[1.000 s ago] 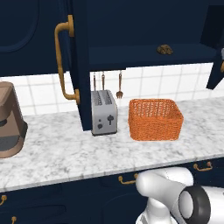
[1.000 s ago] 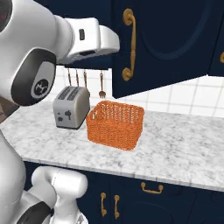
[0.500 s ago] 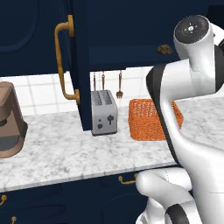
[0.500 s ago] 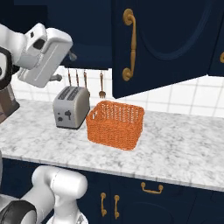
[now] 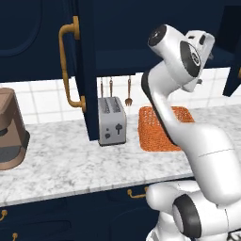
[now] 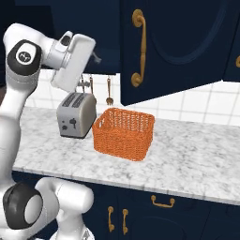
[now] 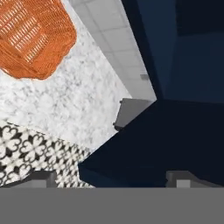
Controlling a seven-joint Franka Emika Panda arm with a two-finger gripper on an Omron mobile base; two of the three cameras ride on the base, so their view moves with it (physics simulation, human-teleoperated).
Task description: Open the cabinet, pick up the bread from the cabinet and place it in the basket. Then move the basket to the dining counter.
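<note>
The navy cabinet stands open, its door with the curved brass handle swung out. Below it the orange wicker basket sits on the marble worktop, with nothing showing in it. My arm is raised in front of the cabinet opening. The gripper is near the bottom edge of the opening, above the toaster and left of the basket. In the hand view the gripper is open, its tips wide apart and holding nothing, with the basket far off. The bread is hidden behind my arm. The dining counter is out of view.
A silver toaster stands left of the basket, with utensils hanging on the tiled wall behind. A brown coffee machine sits at the far left. The other open door juts out over the worktop. Low drawers carry gold pulls.
My arm has swung up from low down to the open cabinet, now standing before part of the basket and the spot where the bread showed in the left base view.
</note>
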